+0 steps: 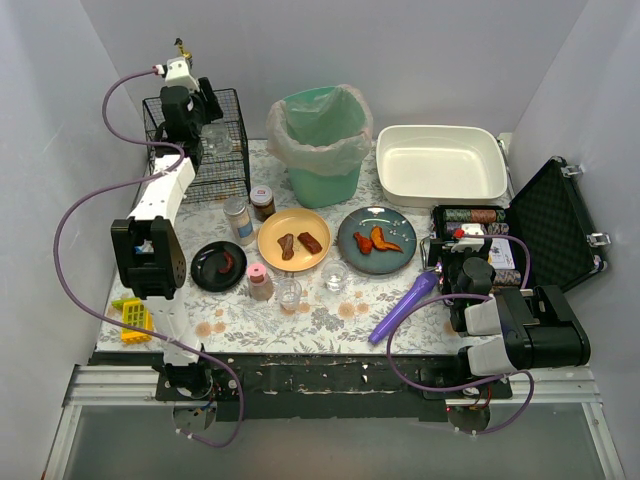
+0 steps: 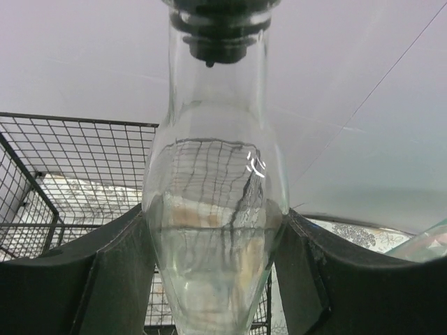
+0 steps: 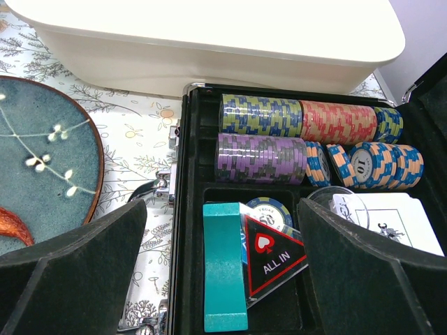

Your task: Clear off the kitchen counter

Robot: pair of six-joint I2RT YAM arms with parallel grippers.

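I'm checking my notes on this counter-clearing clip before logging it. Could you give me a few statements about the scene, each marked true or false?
1. The left tool is closed on a clear glass vessel by the wire basket. True.
2. The right tool holds a poker chip. False: it is open and holds nothing, above the black chip case.
3. The orange plate is bare. False: two reddish-brown food pieces lie on it.
4. The white basin has nothing in it. True.
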